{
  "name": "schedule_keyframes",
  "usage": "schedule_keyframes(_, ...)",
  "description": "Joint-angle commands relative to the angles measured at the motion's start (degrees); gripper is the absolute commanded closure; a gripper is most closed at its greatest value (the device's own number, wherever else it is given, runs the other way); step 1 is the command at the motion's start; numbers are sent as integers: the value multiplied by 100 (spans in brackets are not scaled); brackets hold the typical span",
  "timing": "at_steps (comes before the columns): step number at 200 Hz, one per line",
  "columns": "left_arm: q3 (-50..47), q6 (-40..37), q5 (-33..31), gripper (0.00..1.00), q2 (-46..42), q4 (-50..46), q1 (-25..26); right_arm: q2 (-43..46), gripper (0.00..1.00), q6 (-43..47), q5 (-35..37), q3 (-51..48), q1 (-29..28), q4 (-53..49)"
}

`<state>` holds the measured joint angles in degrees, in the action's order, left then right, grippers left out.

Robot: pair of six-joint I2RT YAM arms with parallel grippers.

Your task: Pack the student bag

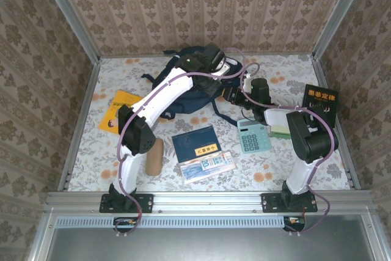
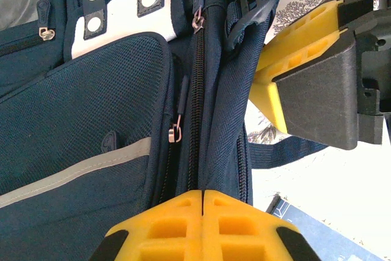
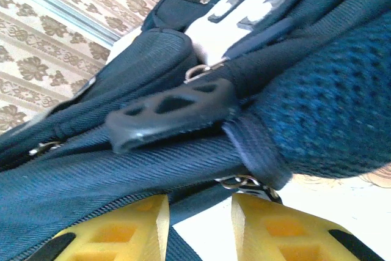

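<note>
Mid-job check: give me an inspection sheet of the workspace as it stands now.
Surface: floral tablecloth, flat.
Job's things: student bag, lying at the far middle.
Clutter: yellow booklet, brown roll, blue book, calculator, black book.
End effectors: left end effector shut at the bag's zip; right end effector part shut, straddling a strap.
Cables: purple cables run along both arms.
Surroundings: patterned walls, metal frame.

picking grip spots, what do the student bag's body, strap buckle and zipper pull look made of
The student bag: woven navy fabric, matte, twill ribs and mesh visible.
The strap buckle: probably hard plastic, black, faint sheen, moulded cutouts.
The zipper pull: seemingly metal, silvery glint.
</note>
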<state>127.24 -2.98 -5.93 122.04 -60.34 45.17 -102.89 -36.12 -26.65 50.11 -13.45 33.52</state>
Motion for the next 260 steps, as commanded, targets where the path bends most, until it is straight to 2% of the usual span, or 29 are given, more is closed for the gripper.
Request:
schedule_keyframes(1,342,105,-43,100,-93,110,-57,-23,68,316,244,4,7,-293)
schedule_keyframes(88,486,96,-3,100,39,85,-78,-93,66,515,740,29,-3,-485)
schedule_keyframes(134,515,87,64,100,92,99,-74,-281,61,529,946,200,-17,-406)
schedule_keyframes(192,512,105,110,100,83,80,-60,-532,61,674,1101,301,-89,-84)
schedule_keyframes(206,495,105,119,100,86,93,-54,-581,67,698,1101,364,-126,-47)
schedule_keyframes(215,488,112,128,100,90,92,-55,-622,76,728,1073,409,-124,-42)
schedule_keyframes(228,504,128,136,100,109,92,-46,-651,83,736,999,464,-125,-33)
schedule_keyframes(239,513,123,123,100,114,94,-38,-612,93,738,964,446,-125,3)
schedule_keyframes(252,518,133,113,100,125,92,-42,-497,100,729,924,346,-124,100)
schedule_keyframes(260,508,140,99,100,127,90,-35,-410,100,719,896,272,-131,145)
